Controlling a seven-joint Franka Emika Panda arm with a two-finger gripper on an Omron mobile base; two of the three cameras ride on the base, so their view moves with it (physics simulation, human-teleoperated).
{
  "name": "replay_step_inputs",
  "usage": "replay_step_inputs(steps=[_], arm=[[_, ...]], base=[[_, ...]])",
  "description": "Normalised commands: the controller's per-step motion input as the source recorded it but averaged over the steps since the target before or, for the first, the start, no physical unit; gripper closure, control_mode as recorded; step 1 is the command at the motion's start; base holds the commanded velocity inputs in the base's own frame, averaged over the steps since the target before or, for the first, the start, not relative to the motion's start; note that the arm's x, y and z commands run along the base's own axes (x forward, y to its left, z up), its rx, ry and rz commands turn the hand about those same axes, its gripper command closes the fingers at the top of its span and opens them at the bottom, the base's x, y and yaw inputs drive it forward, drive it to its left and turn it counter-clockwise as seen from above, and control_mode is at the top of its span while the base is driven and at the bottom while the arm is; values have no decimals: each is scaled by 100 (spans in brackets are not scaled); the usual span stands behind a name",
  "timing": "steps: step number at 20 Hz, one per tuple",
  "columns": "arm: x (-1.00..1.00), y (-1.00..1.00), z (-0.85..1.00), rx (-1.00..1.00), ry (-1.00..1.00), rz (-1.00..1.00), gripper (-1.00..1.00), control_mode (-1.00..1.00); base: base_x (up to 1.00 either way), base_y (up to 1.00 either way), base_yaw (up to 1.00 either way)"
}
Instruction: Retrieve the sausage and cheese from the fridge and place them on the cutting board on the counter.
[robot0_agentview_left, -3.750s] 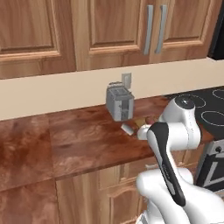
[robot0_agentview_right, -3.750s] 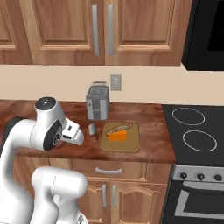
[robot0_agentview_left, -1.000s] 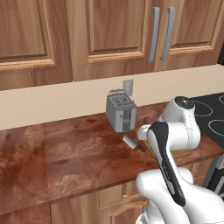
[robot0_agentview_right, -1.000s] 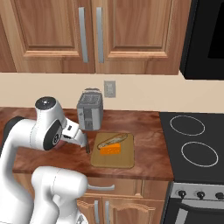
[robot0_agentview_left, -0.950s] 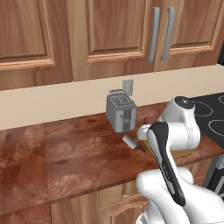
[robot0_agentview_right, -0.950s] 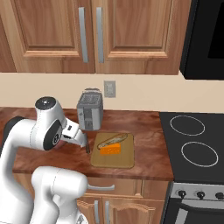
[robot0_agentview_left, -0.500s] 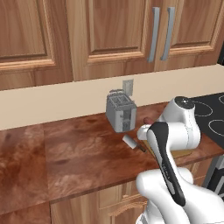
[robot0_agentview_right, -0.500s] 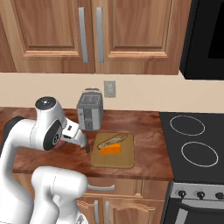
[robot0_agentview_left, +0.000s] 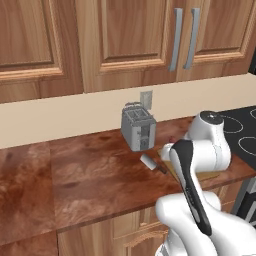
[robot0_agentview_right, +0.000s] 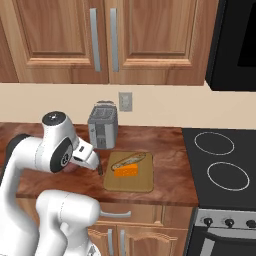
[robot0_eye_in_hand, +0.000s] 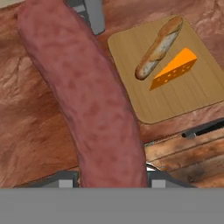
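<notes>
The sausage (robot0_eye_in_hand: 87, 96), a thick red-brown link, runs up the hand view, and my gripper (robot0_eye_in_hand: 111, 177) is shut on its lower end above the counter (robot0_eye_in_hand: 30, 131). To its right lies the tan cutting board (robot0_eye_in_hand: 192, 98). The orange cheese (robot0_eye_in_hand: 175, 68) wedge rests on that board beside a small baguette (robot0_eye_in_hand: 157, 48). In the right base view the cutting board (robot0_agentview_right: 142, 185) with the cheese (robot0_agentview_right: 126, 171) lies just right of my arm's wrist. The fridge is out of view.
A grey toaster (robot0_agentview_right: 102, 125) stands at the back of the counter (robot0_agentview_left: 90, 175), behind the board. A white knife with a dark handle (robot0_agentview_left: 152, 163) lies left of the board. The black stovetop (robot0_agentview_right: 220, 167) is to the right. Wood cabinets hang above.
Since the earliest frames the whole picture has shifted, so the base has moved along the counter. Over the last second my arm has moved slightly.
</notes>
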Motion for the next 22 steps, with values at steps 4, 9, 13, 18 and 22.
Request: replay_step_inputs(steps=[4, 9, 13, 18, 22], arm=[[0, -72, -17, 0, 1, -39, 100, -100], [0, -80, -10, 0, 0, -41, 100, -100], [0, -67, -32, 0, 0, -41, 100, -100], [44, -28, -29, 0, 0, -41, 100, -100], [16, 0, -42, 0, 0, -43, 100, -100]], base=[[0, 0, 0], [0, 0, 0], [0, 0, 0], [0, 0, 0], [0, 0, 0]])
